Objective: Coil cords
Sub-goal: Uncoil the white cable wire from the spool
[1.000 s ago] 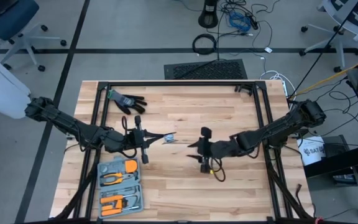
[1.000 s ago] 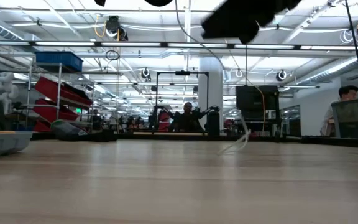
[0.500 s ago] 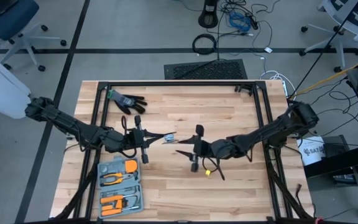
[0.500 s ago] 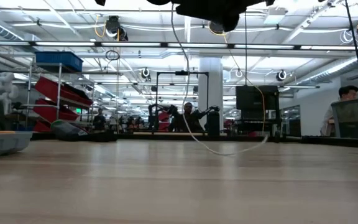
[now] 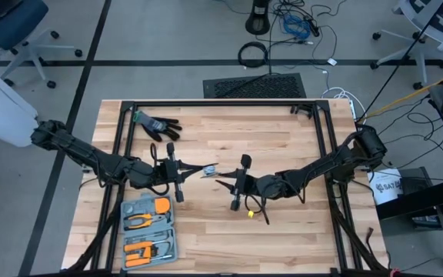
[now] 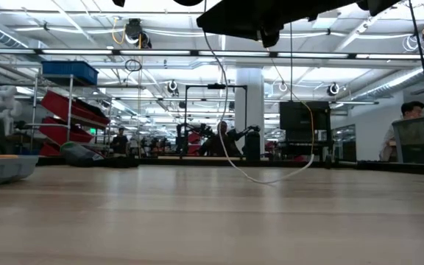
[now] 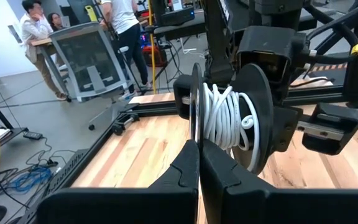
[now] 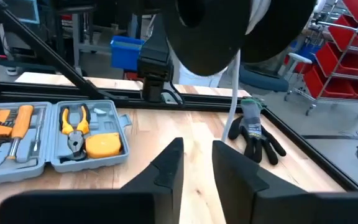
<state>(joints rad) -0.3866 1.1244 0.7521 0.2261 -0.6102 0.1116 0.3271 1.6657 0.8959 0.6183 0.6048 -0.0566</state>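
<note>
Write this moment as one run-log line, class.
left hand: shut on black round spool | thin white cord: partly wound, tail hanging | right hand: open, facing spool, empty

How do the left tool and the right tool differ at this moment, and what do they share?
The left tool is shut on the rim of the black spool; the right tool is open, gripping nothing. The left tool reaches in from the left of the table, the right tool from its right. Both are dark, two-fingered and near the table's middle.
</note>
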